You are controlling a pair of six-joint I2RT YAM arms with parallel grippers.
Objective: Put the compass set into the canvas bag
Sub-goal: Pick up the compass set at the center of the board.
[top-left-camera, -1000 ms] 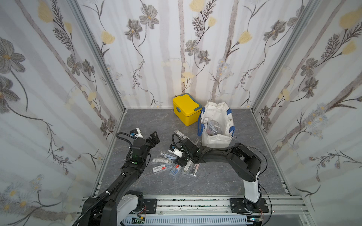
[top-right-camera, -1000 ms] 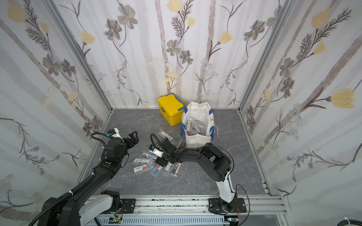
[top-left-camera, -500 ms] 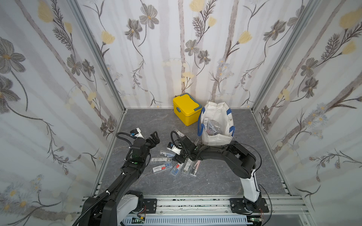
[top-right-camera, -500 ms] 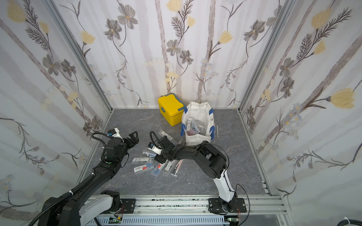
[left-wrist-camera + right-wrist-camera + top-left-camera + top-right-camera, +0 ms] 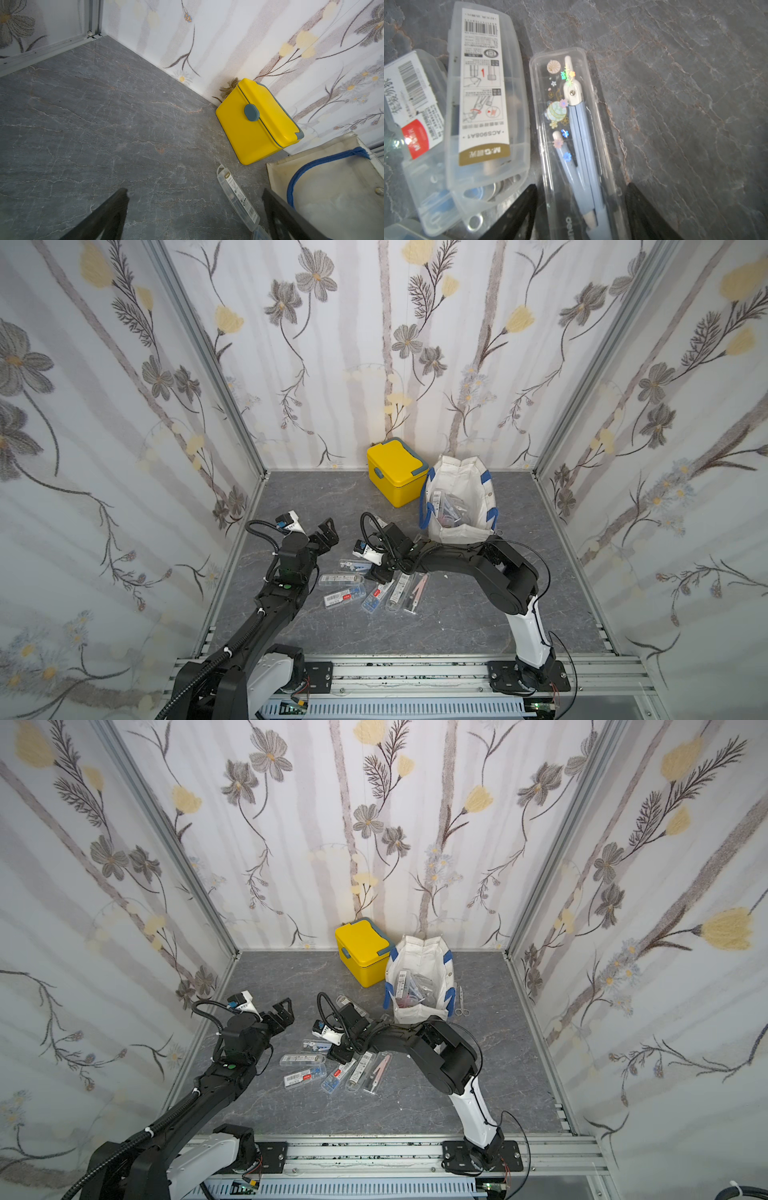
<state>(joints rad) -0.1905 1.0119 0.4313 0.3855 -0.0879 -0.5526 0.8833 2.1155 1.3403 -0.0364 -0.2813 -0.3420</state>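
Both tools stood spread: the right tool (image 5: 581, 185) straddled the compass set (image 5: 572, 128), lying flat on the surface (image 5: 685, 104) near the bag (image 5: 457, 536); the left tool (image 5: 195, 190) hung empty, apart

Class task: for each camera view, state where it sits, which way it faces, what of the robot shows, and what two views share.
Both top views: high above the front, looking down on the table; left arm, right arm, canvas bag, yellow box.
Left wrist: on the left arm, facing the back wall; open fingers show.
Right wrist: on the right arm, looking down; fingers straddle a clear compass case.
Shared: top and left wrist views show box and bag.
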